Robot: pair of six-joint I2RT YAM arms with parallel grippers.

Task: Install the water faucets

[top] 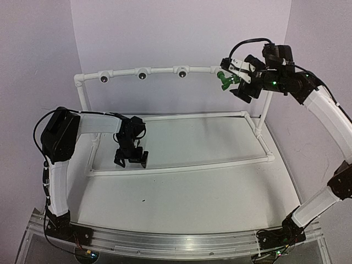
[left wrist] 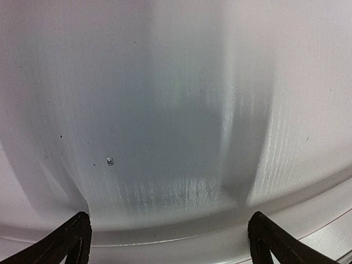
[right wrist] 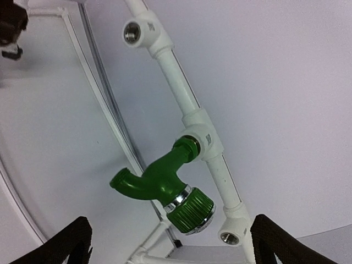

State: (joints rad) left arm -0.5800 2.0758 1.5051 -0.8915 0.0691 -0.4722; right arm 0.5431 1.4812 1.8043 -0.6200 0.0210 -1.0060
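Right claw (top: 237, 78) is hanging wide open up at the far right corner, gripping nothing. In the wrist view we're seeing its dark fingertips (right wrist: 69, 247) spread well apart, w/ the small bright-green plastic tap (right wrist: 160, 181) sitting ahead, btwn them, touching neither. Left claw (top: 130, 159) is also gaping wide, holding nothing, pointing down low over the table near the frame's front bar.

By size: the white table (top: 198, 203) is carrying everything, w/ a ribbed aluminium rail (top: 165, 242) running along its near edge. On it the white plastic pipe frame (top: 165, 117) is standing: a flat rectangle plus a raised rear bar on two posts. The left arm (top: 96, 125) is reaching fwd low, and the right arm (top: 324, 110) is arching high.

Along the raised bar, left of the tap, we're counting three white tee fittings (top: 142, 75) w/ dark open holes facing us. A fourth white tee (right wrist: 202, 142), right of those, is holding the tap. The green neck is running into its socket, the curved spout is pointing left in the wrist view, and the silver ribbed ring (right wrist: 190, 210) w/ its green round cap is hanging lowest. Whether it's screwed fully home we can't tell. Another white tee w/ an open hole is sitting just past the tap.

Smallest: a tiny shiny speck (left wrist: 110, 161) is lying on the table below the left claw.
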